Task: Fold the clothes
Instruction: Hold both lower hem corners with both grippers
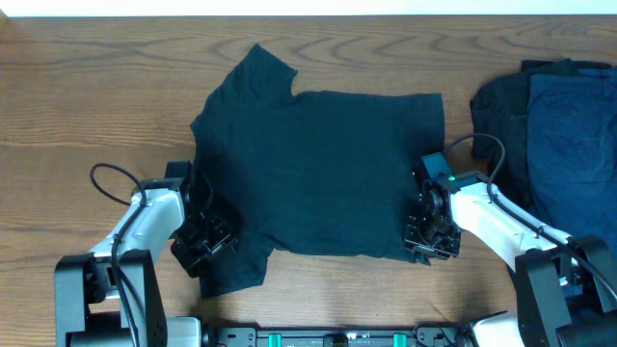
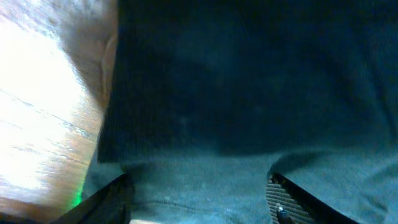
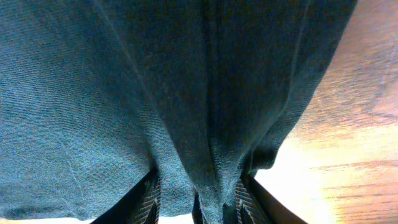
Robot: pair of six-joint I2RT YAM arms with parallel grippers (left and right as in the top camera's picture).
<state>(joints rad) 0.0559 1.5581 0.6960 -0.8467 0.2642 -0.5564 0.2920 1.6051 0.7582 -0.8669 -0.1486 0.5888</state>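
One T-shirt (image 1: pixel 318 173): black, spread flat, middle of the table (image 1: pixel 77 106).
Left gripper (image 1: pixel 206 241): near-left sleeve, jaws apart, cloth flat between them (released).
Right gripper (image 1: pixel 425 241): near-right hem corner; cloth ridge between its fingers (image 3: pixel 150 198), grip cannot be told.
Other clothes (image 1: pixel 554 125): heaped at the right edge.

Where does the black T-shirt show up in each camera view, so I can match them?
Overhead: T-shirt spread out mid-picture on the table.
Left wrist: T-shirt covers all but the left edge.
Right wrist: T-shirt covers all but the right side, bunched at bottom.
Shared landmark: bare wooden table beside the cloth.
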